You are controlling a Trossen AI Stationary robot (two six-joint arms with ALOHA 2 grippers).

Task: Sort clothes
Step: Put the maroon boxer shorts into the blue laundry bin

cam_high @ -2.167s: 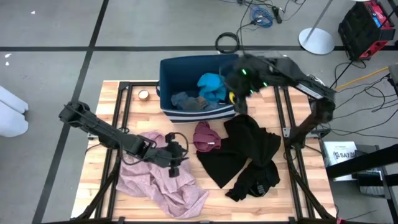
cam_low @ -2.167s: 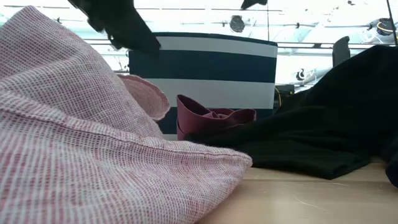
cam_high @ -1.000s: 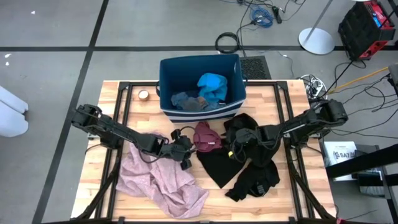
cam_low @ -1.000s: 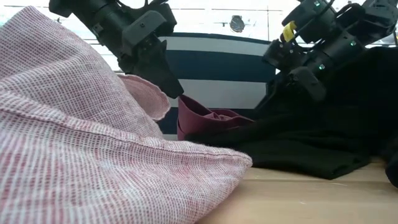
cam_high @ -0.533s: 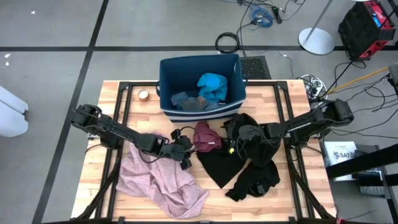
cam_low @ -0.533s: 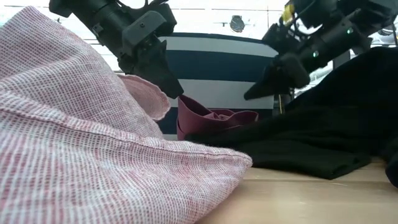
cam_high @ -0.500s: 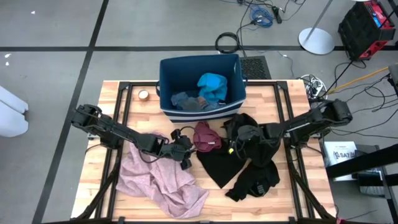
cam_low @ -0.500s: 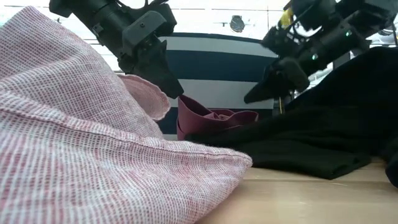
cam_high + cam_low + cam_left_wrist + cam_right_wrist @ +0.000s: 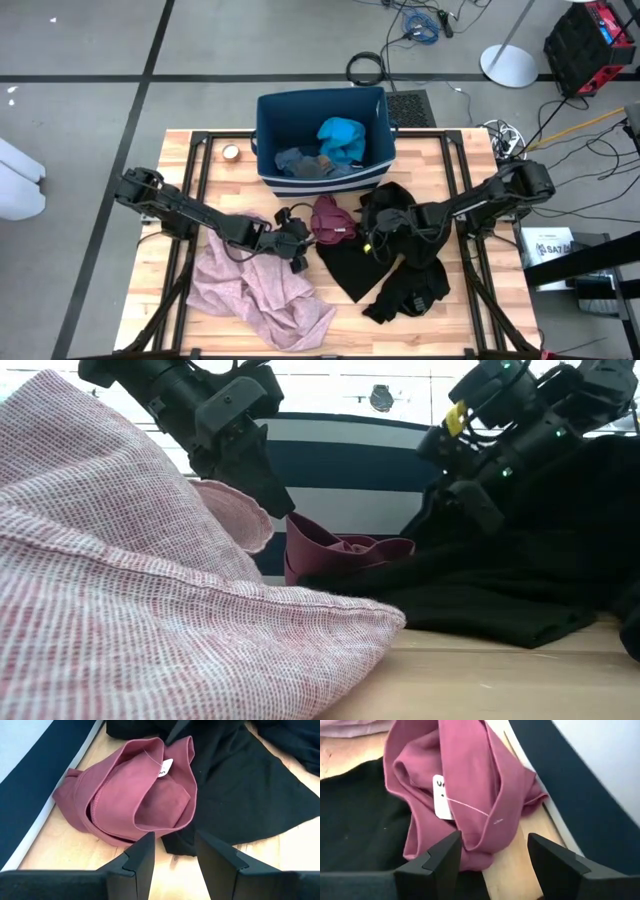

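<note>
My left arm stretches low across the table from its left edge toward the middle, and my left gripper (image 9: pixel 298 243) hangs just beside the maroon piece (image 9: pixel 331 220), on its left, between it and the pale pink garment (image 9: pixel 262 291). Its jaws stand apart with nothing between them, aimed at the maroon folds. My right arm reaches in from the right edge, lying over the black garments (image 9: pixel 395 250), and my right gripper (image 9: pixel 372 232) sits just to the right of the same maroon piece, jaws likewise parted and empty, pointing at it from the opposite side.

The maroon piece lies crumpled on the wood just in front of the dark blue bin (image 9: pixel 268 125), its lower edge touching the black cloth. It is folded into a loose loop with a white tag (image 9: pixel 441 796) showing inside; I cannot tell its long axis. The pink garment spreads from the table's middle toward the front left corner. A teal piece (image 9: pixel 342 138) and a grey-blue piece (image 9: pixel 300 161) rest inside the bin
</note>
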